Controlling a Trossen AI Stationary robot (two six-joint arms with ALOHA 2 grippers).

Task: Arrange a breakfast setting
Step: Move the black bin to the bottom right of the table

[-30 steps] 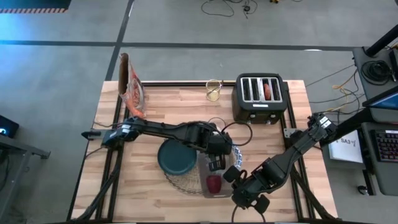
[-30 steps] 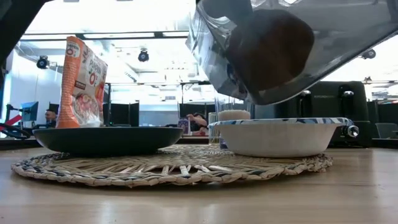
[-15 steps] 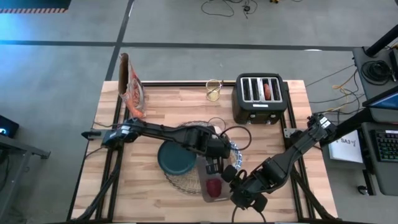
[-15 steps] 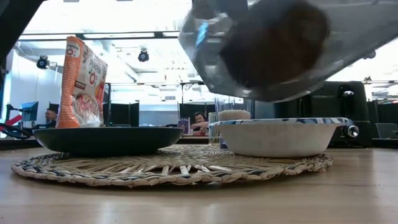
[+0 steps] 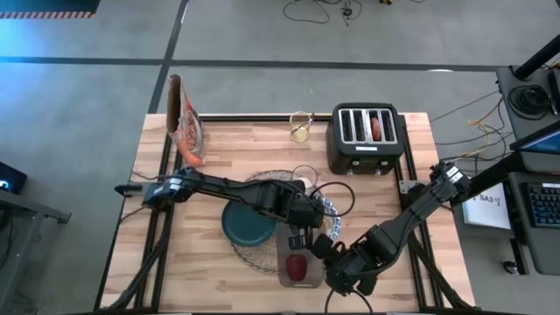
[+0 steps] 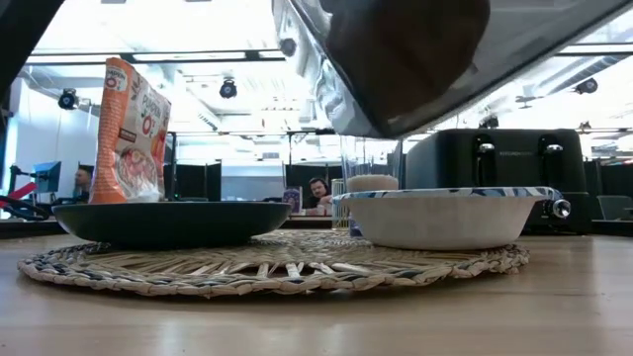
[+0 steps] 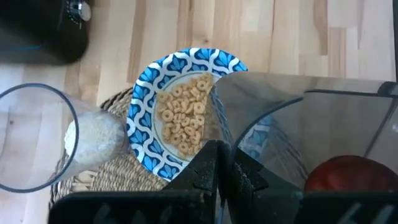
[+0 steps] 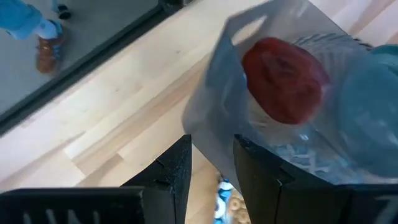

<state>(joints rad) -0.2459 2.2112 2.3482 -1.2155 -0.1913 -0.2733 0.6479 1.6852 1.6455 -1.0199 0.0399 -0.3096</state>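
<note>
A clear plastic bin (image 5: 296,265) with a round red thing (image 8: 283,78) inside hangs above the near right part of the round straw placemat (image 6: 277,262). Both grippers are on it: my left gripper (image 5: 302,234) from the far side, my right gripper (image 5: 337,261) from the right. The dark teal plate (image 5: 248,223) and the blue-and-white bowl (image 7: 186,118), which has cereal rings in it, sit on the placemat. The small clear glass (image 7: 37,137) stands on the mat's far edge. The spoon is out of view. My left gripper pinches the bin's upper edge (image 7: 219,138) between its shut fingers, slanting down from the far left. The bin is lifted clear and hangs beside the fingers, above the bowl's near side. My right gripper has a corner of the bin between its two fingers, which stand a little apart. It slants down from the table's right. The red thing lies in the bin just beyond the fingers.
A black four-slot toaster (image 5: 366,136) stands at the far right, with a second glass (image 5: 300,127) to its left. An orange cereal bag (image 5: 184,122) stands at the far left. A dark cable (image 5: 337,188) loops near the toaster. Bare wood lies along the near left.
The bin has turned between the two grippers and drifted a little toward the table's near edge. In the low view it has tipped and its lower part sits higher. My right gripper has rolled about its own line. Neither gripper has opened or let go.
</note>
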